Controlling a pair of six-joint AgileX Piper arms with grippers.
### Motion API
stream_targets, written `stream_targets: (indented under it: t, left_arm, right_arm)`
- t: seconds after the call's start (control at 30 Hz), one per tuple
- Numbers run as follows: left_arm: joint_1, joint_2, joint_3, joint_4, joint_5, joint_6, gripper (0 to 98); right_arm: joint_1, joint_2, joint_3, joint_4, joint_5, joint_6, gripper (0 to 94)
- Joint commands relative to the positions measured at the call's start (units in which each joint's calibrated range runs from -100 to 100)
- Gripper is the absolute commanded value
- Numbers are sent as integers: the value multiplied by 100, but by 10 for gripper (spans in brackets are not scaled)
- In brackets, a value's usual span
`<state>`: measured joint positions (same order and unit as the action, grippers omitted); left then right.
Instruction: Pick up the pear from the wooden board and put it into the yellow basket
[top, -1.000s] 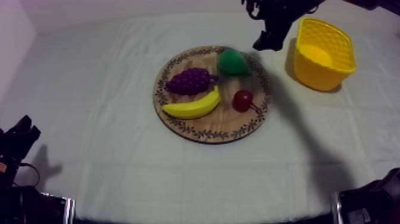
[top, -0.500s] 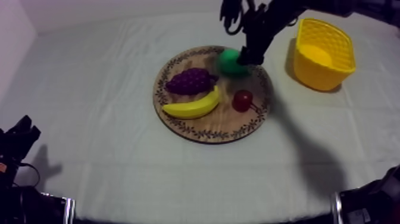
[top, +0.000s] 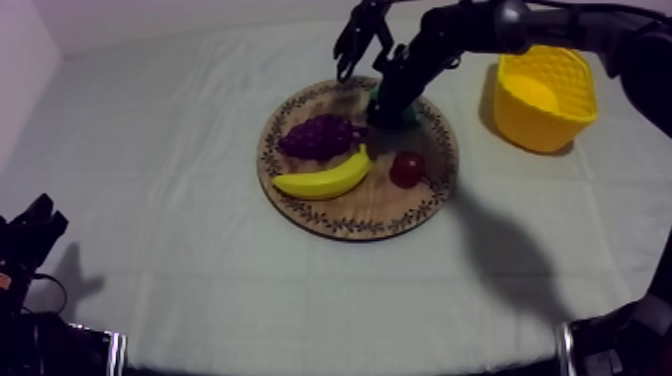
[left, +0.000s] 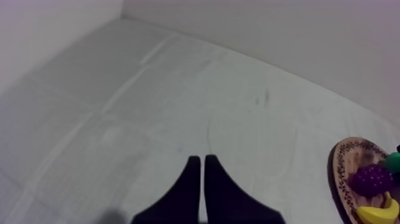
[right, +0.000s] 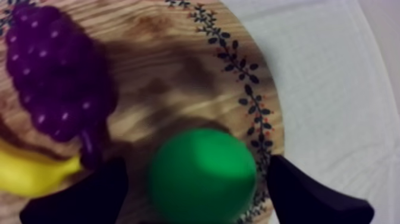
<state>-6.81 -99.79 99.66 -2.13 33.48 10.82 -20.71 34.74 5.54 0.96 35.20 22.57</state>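
Note:
The green pear (right: 202, 176) lies at the far rim of the round wooden board (top: 350, 215). My right gripper (top: 388, 105) has come down over it, open, with one black finger (right: 309, 196) at each side and a small gap to the fruit. From above, the arm hides most of the pear (top: 375, 98). The yellow basket (top: 580, 70) stands at the back right, apart from the board. Low at the left, my left gripper (left: 200, 158) rests shut on nothing.
On the board also lie purple grapes (top: 320, 135) just left of the pear, a banana (top: 325, 180) in front of them and a small red fruit (top: 407, 168). Grey-white cloth surrounds the board.
My right gripper has swung left from beside the basket and come down astride the pear. The fruit and the left arm have stayed put.

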Motion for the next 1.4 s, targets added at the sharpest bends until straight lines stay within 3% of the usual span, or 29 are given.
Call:
stream_targets:
  t: [0.0,0.27,0.5,0.73,1.0,1.17,1.37]
  left_arm:
    - [-3,-4,0,1,-1,1,1]
    - [-3,-4,0,1,-1,0,1]
    - [-3,-4,0,1,-1,0,1]
    - [-3,-4,0,1,-1,0,1]
    - [-3,-4,0,1,-1,0,1]
    - [-3,-4,0,1,-1,0,1]
    - [-3,-4,0,1,-1,0,1]
  right_arm:
    - [-5,164,-95,99,-49,-127,676]
    - [-44,463,-132,394,-376,-425,526]
    - [-4,123,230,362,-561,-432,452]
    - [283,-1232,1096,-110,-535,199,450]
    - [1084,-3174,1475,-718,512,1075,461]
    - [1728,-3862,1257,-857,1213,1224,466]
    - [2273,-3927,1066,-764,1402,1019,477]
